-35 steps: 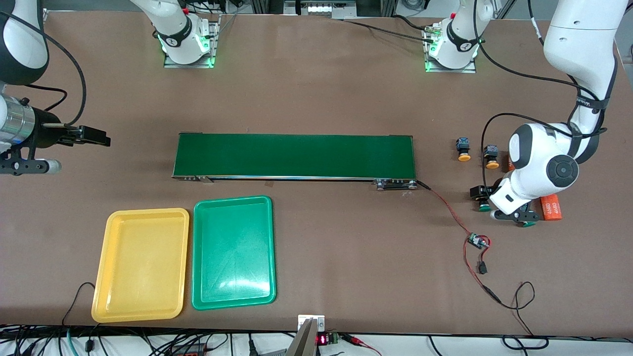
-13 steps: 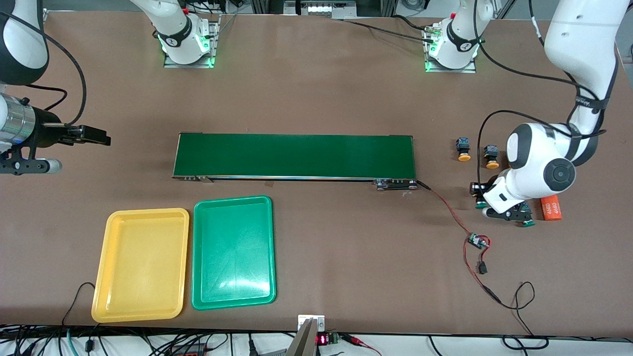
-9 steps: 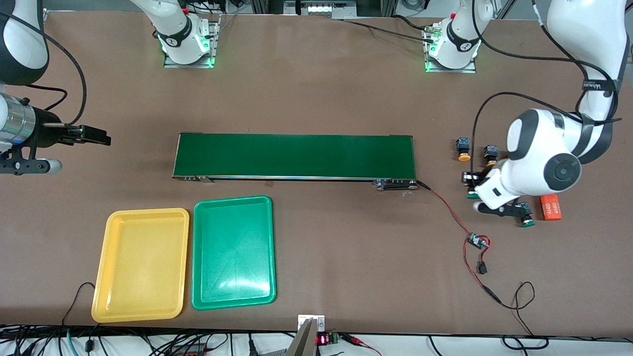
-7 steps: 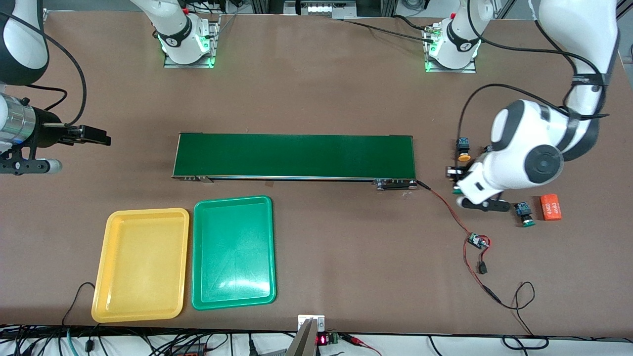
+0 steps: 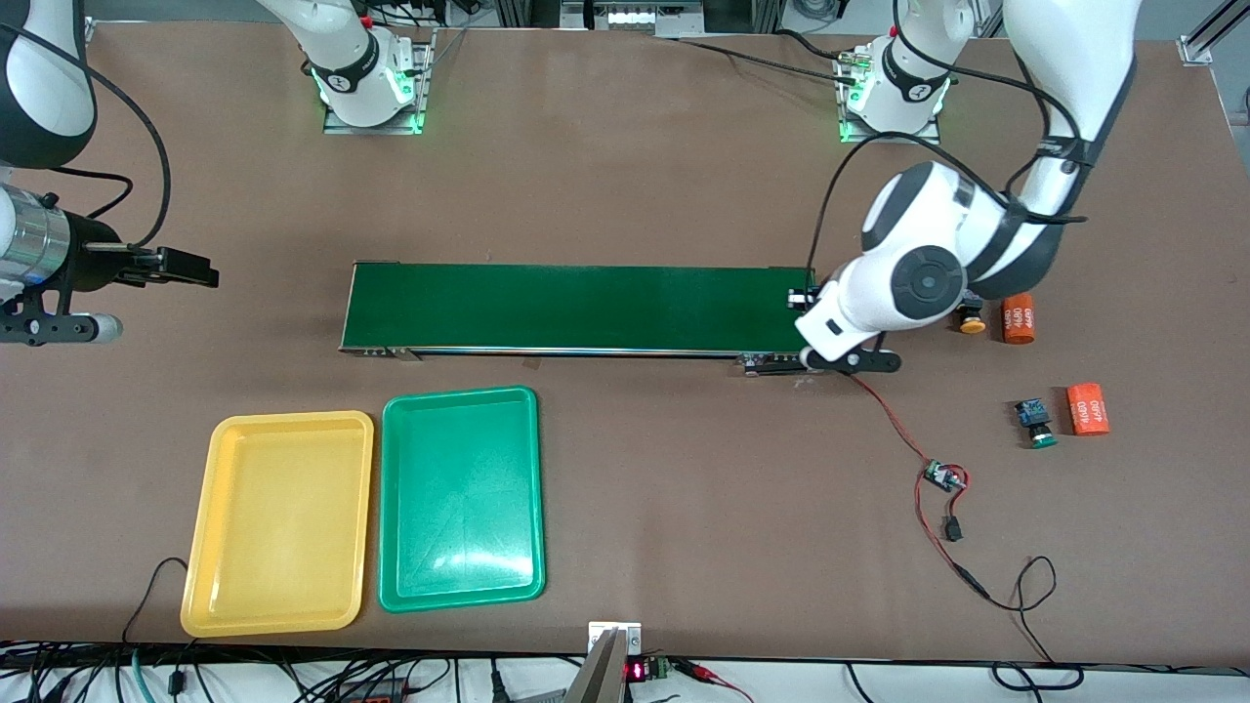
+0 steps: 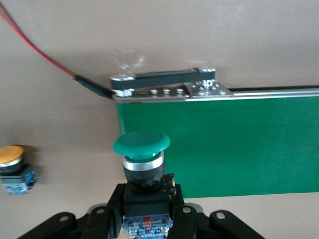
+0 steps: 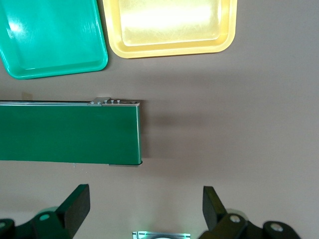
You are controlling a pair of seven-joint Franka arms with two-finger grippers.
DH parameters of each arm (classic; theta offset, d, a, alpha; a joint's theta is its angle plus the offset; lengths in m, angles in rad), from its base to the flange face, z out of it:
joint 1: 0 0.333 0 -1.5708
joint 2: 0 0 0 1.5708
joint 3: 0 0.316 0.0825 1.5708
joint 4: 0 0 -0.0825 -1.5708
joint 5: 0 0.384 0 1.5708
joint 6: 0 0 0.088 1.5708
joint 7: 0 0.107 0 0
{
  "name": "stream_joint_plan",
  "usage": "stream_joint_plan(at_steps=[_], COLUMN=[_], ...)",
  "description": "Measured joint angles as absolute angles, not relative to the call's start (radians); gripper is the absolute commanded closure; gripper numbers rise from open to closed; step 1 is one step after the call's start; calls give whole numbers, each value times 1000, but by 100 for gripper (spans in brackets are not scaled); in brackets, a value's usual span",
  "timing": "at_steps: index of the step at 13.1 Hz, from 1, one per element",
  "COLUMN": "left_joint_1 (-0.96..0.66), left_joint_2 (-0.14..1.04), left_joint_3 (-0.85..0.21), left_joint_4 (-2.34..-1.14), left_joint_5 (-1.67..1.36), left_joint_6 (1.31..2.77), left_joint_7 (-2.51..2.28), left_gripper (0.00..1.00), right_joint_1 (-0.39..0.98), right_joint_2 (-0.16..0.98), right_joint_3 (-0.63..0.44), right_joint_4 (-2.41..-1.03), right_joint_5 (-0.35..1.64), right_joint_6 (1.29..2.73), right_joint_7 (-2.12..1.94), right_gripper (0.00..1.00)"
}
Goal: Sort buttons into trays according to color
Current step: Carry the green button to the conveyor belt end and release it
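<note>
My left gripper (image 6: 147, 201) is shut on the black-and-blue body of a green-capped button (image 6: 142, 164). It hangs over the conveyor belt's (image 5: 581, 308) end toward the left arm's side, and the white hand (image 5: 884, 293) hides it in the front view. A second green-capped button (image 5: 1033, 423) lies on the table. One yellow-capped button (image 5: 970, 322) peeks out beside the arm; the left wrist view shows a yellow-capped button (image 6: 14, 167) on the table. The yellow tray (image 5: 278, 522) and green tray (image 5: 459, 498) lie side by side, nearer the camera than the belt. My right gripper (image 7: 144, 209) waits open over bare table.
Two orange cylinders (image 5: 1018, 318) (image 5: 1088, 408) lie near the loose buttons. A small circuit board (image 5: 942, 476) with red and black wires runs from the belt's end toward the table's front edge. Cables hang along that edge.
My left gripper has lifted the green-capped button from beside the orange cylinders and carried it to the belt's end. An orange cylinder that the arm hid now shows. The right arm has not moved.
</note>
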State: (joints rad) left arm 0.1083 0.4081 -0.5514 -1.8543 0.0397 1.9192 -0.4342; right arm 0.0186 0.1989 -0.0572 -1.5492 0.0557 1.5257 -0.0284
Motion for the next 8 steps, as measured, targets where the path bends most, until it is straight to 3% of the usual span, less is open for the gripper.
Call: stream_joint_plan(at_steps=[5,7,8], left_joint_1=[109,108,109], left_joint_2=[414,414,414], left_joint_3=[-585,-593,-594], left_joint_4=[-2027,-2079,-2087], left_joint_5=[40,40,40], left_joint_6=[2137,2224,2242], left_joint_7=[-487,-509,-513], left_gripper=[81,77,51], right_joint_1=[17,16,16], right_joint_2=[199,199,199], right_joint_3=[-58,-58,-59], right_joint_4=[-1549,-1549,-1549], right_joint_5=[56,56,56], right_joint_6=[1526,1528,1529], right_joint_7=[-28,-28,-28], right_gripper=[0,0,0])
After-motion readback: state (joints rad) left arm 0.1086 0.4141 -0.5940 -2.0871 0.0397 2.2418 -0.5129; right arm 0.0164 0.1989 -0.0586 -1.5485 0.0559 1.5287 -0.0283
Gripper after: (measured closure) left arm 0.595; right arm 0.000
